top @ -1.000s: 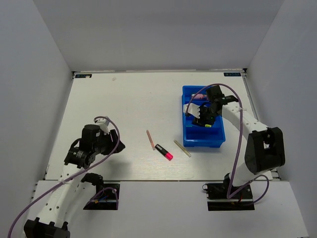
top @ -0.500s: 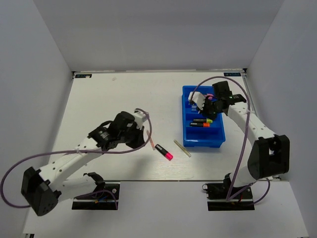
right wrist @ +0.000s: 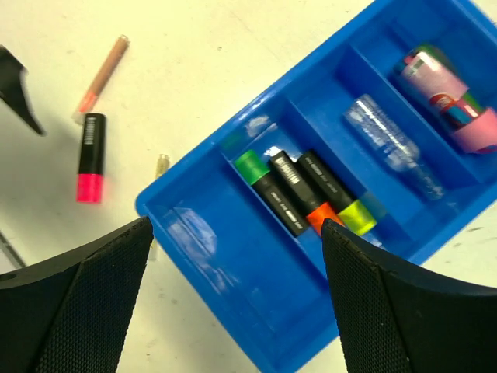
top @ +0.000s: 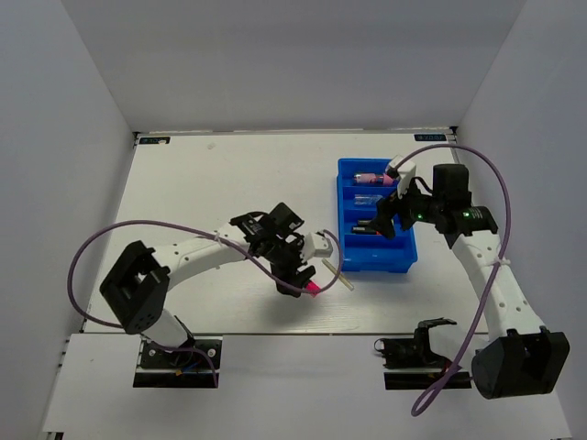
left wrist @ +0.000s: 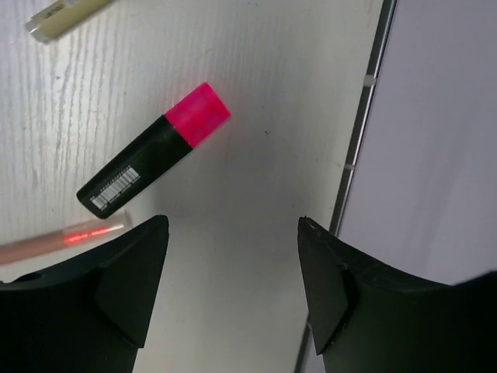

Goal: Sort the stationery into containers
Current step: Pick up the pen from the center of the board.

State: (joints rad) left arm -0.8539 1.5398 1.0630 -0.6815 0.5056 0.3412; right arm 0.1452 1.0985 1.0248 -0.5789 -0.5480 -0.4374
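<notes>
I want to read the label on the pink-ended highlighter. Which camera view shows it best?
The left wrist view: the pink-ended highlighter lies large and whole, barcode visible. The right wrist view shows it whole but small. The top external view shows only its pink end.

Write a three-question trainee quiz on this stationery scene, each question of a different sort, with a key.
1. True or false: the pink highlighter lies on the table, outside the blue tray.
2. How many highlighters lie inside the tray? A: one. B: three. C: four.
3. Fill in: over the pink highlighter, the jaws of the left gripper are ___.

Key: 1 true. 2 B: they lie side by side in one compartment. 3 open: the highlighter lies ahead of the tips, untouched.
</notes>
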